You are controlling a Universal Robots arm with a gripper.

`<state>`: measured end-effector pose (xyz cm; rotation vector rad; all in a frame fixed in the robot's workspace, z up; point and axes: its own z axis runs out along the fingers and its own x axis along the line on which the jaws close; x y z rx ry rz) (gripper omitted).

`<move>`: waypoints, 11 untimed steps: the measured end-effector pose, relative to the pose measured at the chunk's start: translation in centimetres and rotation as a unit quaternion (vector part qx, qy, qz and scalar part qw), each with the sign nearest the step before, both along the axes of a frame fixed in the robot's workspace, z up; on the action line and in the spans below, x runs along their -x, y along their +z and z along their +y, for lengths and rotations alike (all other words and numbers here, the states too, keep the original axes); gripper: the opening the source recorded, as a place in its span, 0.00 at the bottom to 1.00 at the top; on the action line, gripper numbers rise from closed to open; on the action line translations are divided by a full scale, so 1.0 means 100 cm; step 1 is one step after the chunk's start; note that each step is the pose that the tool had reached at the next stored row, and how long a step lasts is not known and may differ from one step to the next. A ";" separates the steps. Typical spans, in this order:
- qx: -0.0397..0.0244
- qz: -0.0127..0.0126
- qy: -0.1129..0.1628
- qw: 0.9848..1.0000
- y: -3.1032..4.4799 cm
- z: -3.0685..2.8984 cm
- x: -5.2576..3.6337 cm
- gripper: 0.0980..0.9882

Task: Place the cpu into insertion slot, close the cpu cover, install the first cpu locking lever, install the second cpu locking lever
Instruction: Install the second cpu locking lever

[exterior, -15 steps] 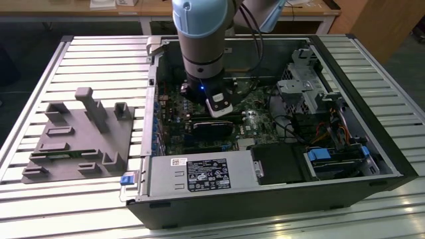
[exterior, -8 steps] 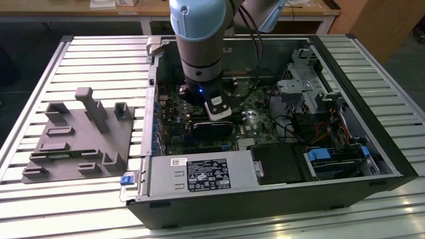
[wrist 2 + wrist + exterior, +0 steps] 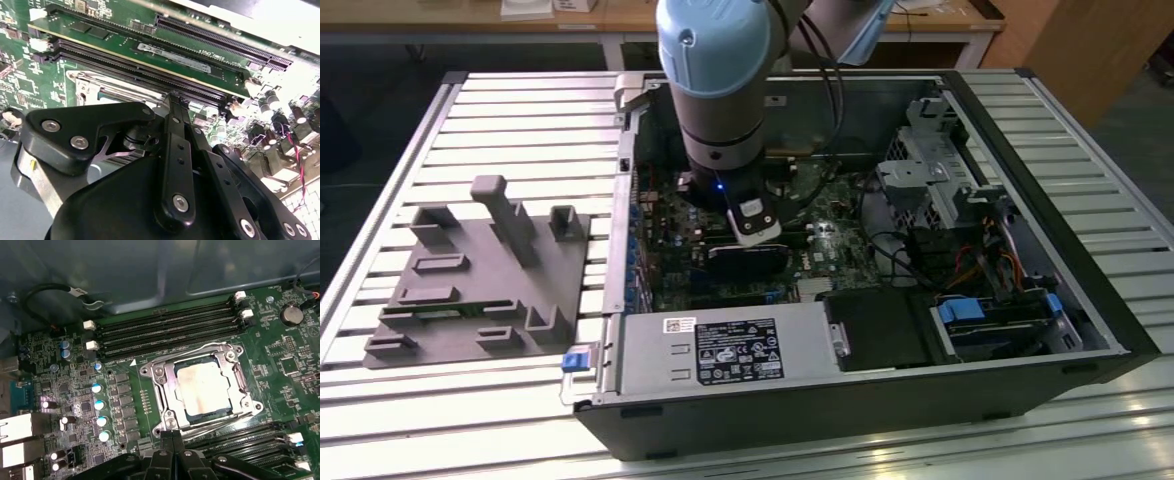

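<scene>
Overhead room light falls evenly on the counter (image 3: 440, 120), with bright glare along its near slats. The open computer case (image 3: 854, 400) interior sits in shadow. In the second wrist view, one corner is overexposed to white and the near hand (image 3: 175, 107) looks somewhat soft.

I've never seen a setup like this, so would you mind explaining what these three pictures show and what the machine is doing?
It is a robot arm reaching into an open computer case lying on a slatted table. The exterior view looks from outside; both wrist views ride on the arm. In the first wrist view, the claw sits shut at the edge of the insertion slot. The cpu already lies inside, with the cpu cover down around it. The claw holds nothing that I can see. Memory slots run alongside. A grey parts holder rests beside the case.
</scene>
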<state>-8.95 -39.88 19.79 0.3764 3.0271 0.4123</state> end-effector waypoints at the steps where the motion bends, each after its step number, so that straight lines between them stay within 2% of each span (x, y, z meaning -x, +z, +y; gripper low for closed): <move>1: -0.002 0.000 0.000 1.000 -0.0008 -0.0001 0.0007 0.01; 7: -0.014 0.000 0.000 1.000 -0.0041 -0.0001 0.0041 0.01; 11: -0.017 0.000 0.000 1.000 -0.0057 0.0000 0.0048 0.01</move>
